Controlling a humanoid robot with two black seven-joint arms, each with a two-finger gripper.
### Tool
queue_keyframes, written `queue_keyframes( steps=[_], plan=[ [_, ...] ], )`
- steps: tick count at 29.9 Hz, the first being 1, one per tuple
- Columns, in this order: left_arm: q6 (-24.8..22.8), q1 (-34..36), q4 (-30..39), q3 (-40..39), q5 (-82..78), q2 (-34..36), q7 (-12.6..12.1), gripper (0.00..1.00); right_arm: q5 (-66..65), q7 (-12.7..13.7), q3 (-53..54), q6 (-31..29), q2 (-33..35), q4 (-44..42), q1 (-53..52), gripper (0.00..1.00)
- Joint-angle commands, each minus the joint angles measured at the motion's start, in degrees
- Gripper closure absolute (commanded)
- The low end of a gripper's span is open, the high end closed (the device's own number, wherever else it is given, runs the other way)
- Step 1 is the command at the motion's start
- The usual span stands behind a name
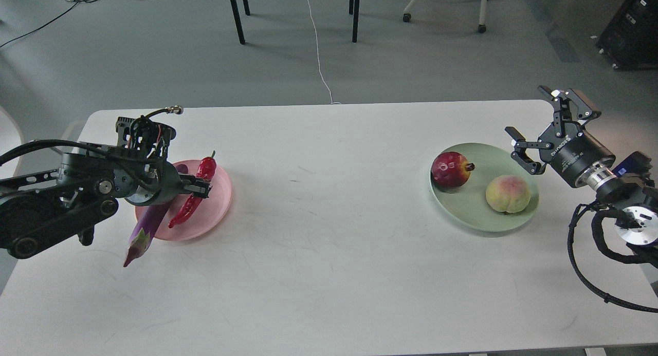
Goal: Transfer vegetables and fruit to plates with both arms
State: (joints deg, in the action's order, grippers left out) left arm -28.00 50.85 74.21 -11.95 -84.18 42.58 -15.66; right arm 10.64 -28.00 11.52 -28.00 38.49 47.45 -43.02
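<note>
The left pincer [203, 187] is clamped on the red chili [194, 199] near its middle, holding it over the pink plate [218, 204] with the stem end pointing up and away; whether the chili's lower tip touches the plate is hard to tell from this angle. The eggplant [145, 231] lies tilted beside it — its upper part rests on the near-left rim of the pink plate, partly hidden under the left arm, and its pale stem end pokes off the plate onto the white counter [329, 274].

Far across the counter sits the green plate [478, 220]; the pomegranate [451, 170] is on its left side with the crown tip pointing right, and the peach [508, 193] is on its right side, near the pomegranate but apart from it. The right pincer [534, 127] hangs just past the plate's far right rim — its fingers spread wide and holding nothing, clear of both fruits.
</note>
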Motion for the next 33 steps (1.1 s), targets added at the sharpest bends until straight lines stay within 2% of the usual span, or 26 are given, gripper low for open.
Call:
queue_keyframes(
  steps=[1, 4, 6, 7, 9, 11, 13, 14, 15, 17, 19, 21, 23, 26, 29, 33],
  plan=[
    [0.00, 0.03, 0.06, -0.53, 0.94, 0.49, 0.19, 0.00, -0.09, 0.00, 0.00, 0.00, 0.00, 0.01, -0.04, 0.03],
    [0.00, 0.04, 0.06, -4.12, 2.96, 0.23, 0.63, 0.00, -0.44, 0.00, 0.00, 0.00, 0.18, 0.01, -0.66, 0.03],
    [0.00, -0.23, 0.14, -9.30, 6.20, -0.39, 1.59, 0.00, -0.79, 0.00, 0.17, 0.00, 0.27, 0.01, -1.71, 0.03],
    [0.00, -0.75, 0.32, -12.54, 9.09, -0.65, 3.51, 0.00, -0.79, 0.00, 0.17, 0.00, 0.35, 0.09, -2.93, 0.03],
    [1.88, -2.85, 0.32, -17.56, 15.94, -2.40, 9.48, 0.00, -0.79, 0.00, 0.00, 0.00, 0.44, 0.09, -5.39, 0.03],
    [9.51, -4.79, 0.06, -21.96, 22.97, -4.60, 16.15, 0.00, -0.79, 0.00, 0.17, 0.00, 0.36, 0.36, -7.24, 0.03],
    [17.24, -6.02, -0.21, -24.34, 28.60, -5.92, 21.26, 0.00, -0.79, 0.00, 0.35, 0.00, 0.00, 0.71, -8.74, 0.03],
    [20.76, -6.38, -0.21, -24.79, 31.07, -6.28, 23.11, 0.00, -0.79, 0.00, 0.26, 0.05, -0.17, 0.97, -9.53, 0.03],
    [23.49, -6.73, -0.21, -24.79, 33.18, -6.37, 24.09, 0.00, -0.79, 0.00, 0.26, 3.97, -0.96, 1.41, -10.32, 0.03],
    [27.90, -7.78, -0.30, -24.70, 36.70, -6.46, 24.45, 0.00, -0.79, 0.00, 0.00, 12.23, -4.37, 2.29, -11.81, 0.03],
    [30.89, -10.24, -0.30, -25.14, 39.08, -6.54, 24.62, 0.00, -0.88, 0.00, 0.08, 17.43, -7.54, 2.64, -12.08, 0.03],
    [32.57, -12.00, -1.34, -25.58, 41.10, -7.33, 24.97, 0.00, -0.88, 0.00, 0.35, 18.16, -9.13, 3.43, -11.73, 0.03],
    [32.31, -13.14, -3.19, -26.89, 43.38, -8.91, 25.06, 0.00, -0.88, 0.00, 0.35, 18.16, -9.58, 4.48, -11.29, 0.03],
    [32.13, -18.93, -5.21, -34.42, 45.51, -12.94, 26.72, 0.00, -0.88, 0.00, 0.79, 18.07, -11.41, 5.37, -9.80, 0.01],
    [27.76, -24.64, -7.93, -46.29, 45.24, -19.00, 27.70, 0.00, -0.88, 0.00, 0.79, 18.07, -12.39, 5.46, -9.01, 0.01],
    [18.53, -27.64, -11.37, -52.65, 45.24, -24.56, 27.87, 0.00, -0.88, 0.00, 1.49, 18.07, -12.30, 5.46, -7.60, 0.01]
  ],
)
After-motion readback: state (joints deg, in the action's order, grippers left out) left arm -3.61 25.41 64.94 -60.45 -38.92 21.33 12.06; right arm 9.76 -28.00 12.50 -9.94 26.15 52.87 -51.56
